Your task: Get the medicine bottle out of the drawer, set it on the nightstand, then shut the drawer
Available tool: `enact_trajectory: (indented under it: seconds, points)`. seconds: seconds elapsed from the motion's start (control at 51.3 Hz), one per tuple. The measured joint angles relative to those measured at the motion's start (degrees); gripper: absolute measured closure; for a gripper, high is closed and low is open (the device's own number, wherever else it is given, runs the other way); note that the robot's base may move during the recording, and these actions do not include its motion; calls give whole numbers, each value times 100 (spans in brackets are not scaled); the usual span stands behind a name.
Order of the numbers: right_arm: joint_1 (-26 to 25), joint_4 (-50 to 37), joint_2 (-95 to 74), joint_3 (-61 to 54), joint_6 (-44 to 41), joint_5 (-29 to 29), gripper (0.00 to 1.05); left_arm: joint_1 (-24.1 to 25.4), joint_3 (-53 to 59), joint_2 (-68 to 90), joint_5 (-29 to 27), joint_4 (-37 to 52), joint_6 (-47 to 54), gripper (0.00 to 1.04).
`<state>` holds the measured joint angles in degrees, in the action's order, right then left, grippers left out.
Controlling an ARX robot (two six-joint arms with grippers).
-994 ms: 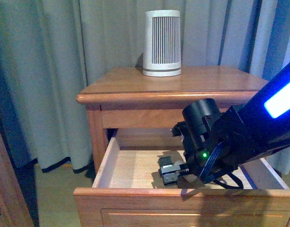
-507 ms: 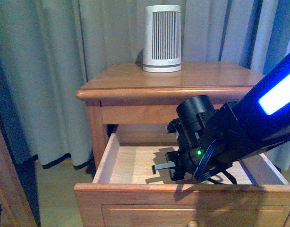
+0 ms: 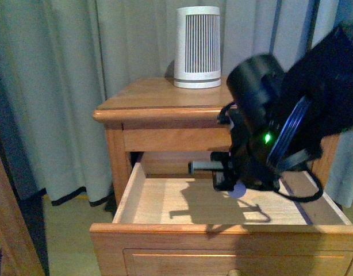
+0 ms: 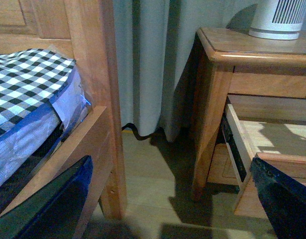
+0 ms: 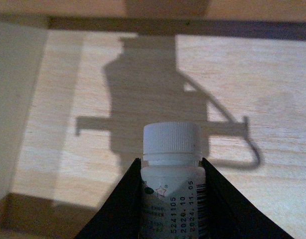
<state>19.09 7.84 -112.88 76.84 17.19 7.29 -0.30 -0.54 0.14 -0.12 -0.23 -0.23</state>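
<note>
The small white medicine bottle with its ribbed cap is clamped between the black fingers of my right gripper. In the front view that gripper hangs in the air above the open drawer, and the pale bottle cap peeks out below it. The drawer's pale wood floor lies bare under the bottle, carrying the arm's shadow. The nightstand top is just above and behind. My left gripper stands open low beside the nightstand, holding nothing.
A ribbed white-grey appliance stands at the back of the nightstand top. Curtains hang behind. A bed with a checked cover and a wooden post is close to the left arm. The drawer front juts toward me.
My right arm has risen from the drawer floor, lifting the bottle clear of the wood to about the height of the drawer opening's upper edge.
</note>
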Motion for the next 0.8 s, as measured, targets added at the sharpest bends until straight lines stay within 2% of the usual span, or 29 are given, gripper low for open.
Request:
enact_trajectory:
  seconds: [0.175, 0.331, 0.585, 0.799]
  points:
    - [-120, 299, 813, 155, -26, 264, 75, 0, 0, 0, 0, 0, 0, 7]
    - [-531, 260, 911, 859, -334, 632, 75, 0, 0, 0, 0, 2, 0, 7]
    - [-1239, 734, -79, 2555, -498, 1040, 75, 0, 0, 0, 0, 2, 0, 7]
    - [-1296, 931, -1130, 3598, -551, 1187, 75, 0, 0, 0, 0, 2, 0, 7]
